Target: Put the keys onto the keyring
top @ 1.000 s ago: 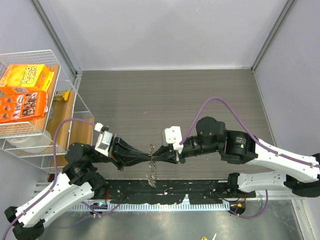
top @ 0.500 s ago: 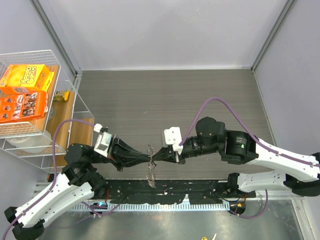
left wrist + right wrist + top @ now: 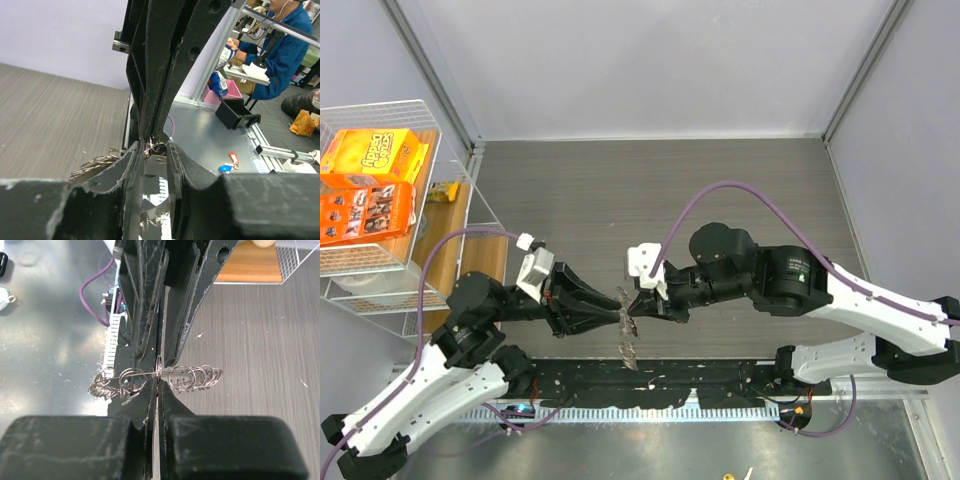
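Our grey wood-grain table (image 3: 650, 190) lies between pale walls, with a wire basket (image 3: 380, 104) holding cereal boxes (image 3: 375, 155) beside it on the left. Over the table's near edge our two arms meet tip to tip. The right fingers (image 3: 152, 402) are clenched on the thin wire of the keyring (image 3: 159, 371), which is held in the air between both tips. Its small silvery loops (image 3: 195, 377) bunch on either side of the pinch. The left fingers (image 3: 608, 312) stand a little apart, straddling the ring; whether they touch it we cannot tell.
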Tool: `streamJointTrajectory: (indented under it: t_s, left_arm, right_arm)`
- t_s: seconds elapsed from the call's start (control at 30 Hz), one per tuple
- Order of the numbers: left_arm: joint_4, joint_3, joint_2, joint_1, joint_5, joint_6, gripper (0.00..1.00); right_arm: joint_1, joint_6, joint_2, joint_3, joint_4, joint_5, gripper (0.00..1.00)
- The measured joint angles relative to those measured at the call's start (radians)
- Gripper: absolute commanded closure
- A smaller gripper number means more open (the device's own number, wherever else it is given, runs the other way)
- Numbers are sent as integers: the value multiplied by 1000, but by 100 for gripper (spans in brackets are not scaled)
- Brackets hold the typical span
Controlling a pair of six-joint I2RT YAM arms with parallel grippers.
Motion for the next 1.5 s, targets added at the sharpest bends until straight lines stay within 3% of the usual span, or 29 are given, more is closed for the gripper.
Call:
streamJointTrajectory:
  t_s: [0.43, 0.83, 1.13, 1.23, 1.37, 1.43, 1.5]
  left_arm:
    - [-288, 111, 45, 0, -24, 80, 59]
    - [-420, 135, 60, 0, -27, 135, 59]
    - [-479, 164, 78, 0, -19, 186, 68]
    - [-491, 174, 84, 0, -13, 199, 81]
    - [-505, 176, 84, 0, 0, 214, 89]
    - [-513, 176, 84, 0, 7, 217, 100]
    - [-515, 176, 85, -2, 21, 219, 100]
  right_arm:
    - [0, 50, 61, 90, -161, 24, 94]
    - [0, 132, 175, 155, -198, 6, 95]
    - [0, 149, 220, 222, -244, -27, 94]
    - [0, 148, 232, 241, -264, -31, 95]
    - [0, 148, 249, 256, -283, -35, 94]
    - [0, 148, 255, 260, -291, -36, 94]
    - [-1, 148, 259, 268, -302, -35, 94]
